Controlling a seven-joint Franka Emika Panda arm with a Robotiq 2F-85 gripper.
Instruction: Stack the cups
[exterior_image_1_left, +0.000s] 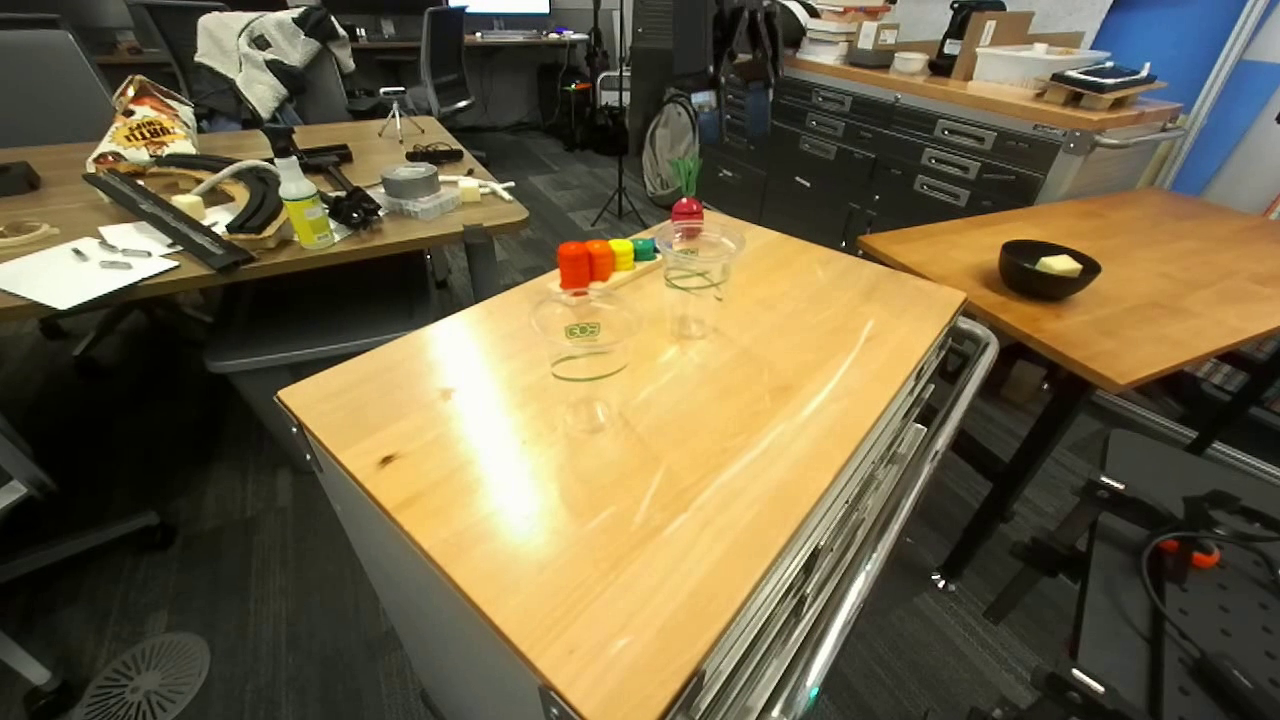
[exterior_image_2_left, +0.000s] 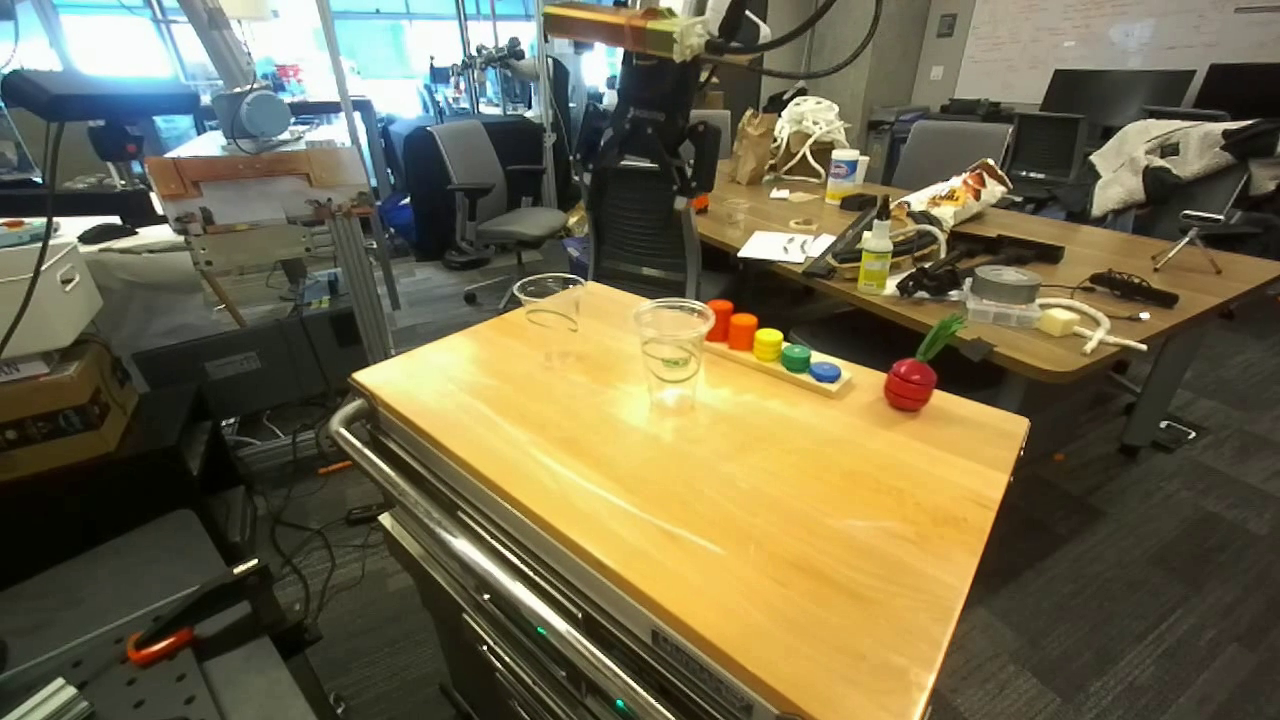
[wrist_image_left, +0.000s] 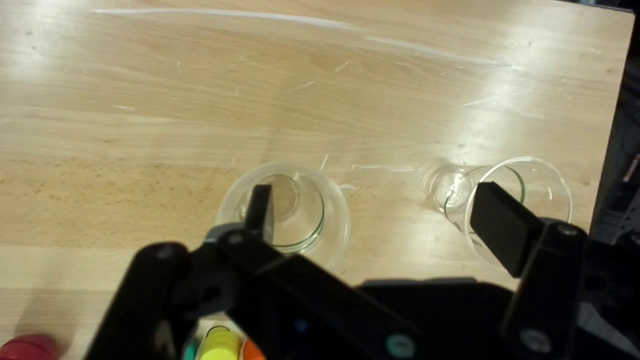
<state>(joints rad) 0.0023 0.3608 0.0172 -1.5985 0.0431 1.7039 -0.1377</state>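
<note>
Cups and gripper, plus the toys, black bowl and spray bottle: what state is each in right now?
Gripper: jaws wide open, holding nothing.
Toy radish: standing upright.
Radish-side cup: upright; can't tell whether another is nested inside.
Other cup: upright, empty, standing apart from it.
Coloured blocks: lined up from tall to low.
Black bowl: upright, holding a pale block.
Spray bottle: upright.

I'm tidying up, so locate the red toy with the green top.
In an exterior view, the red toy stands toward the right on the wooden worktop, right of the blue piece; the wrist view shows it at bottom left.
</note>
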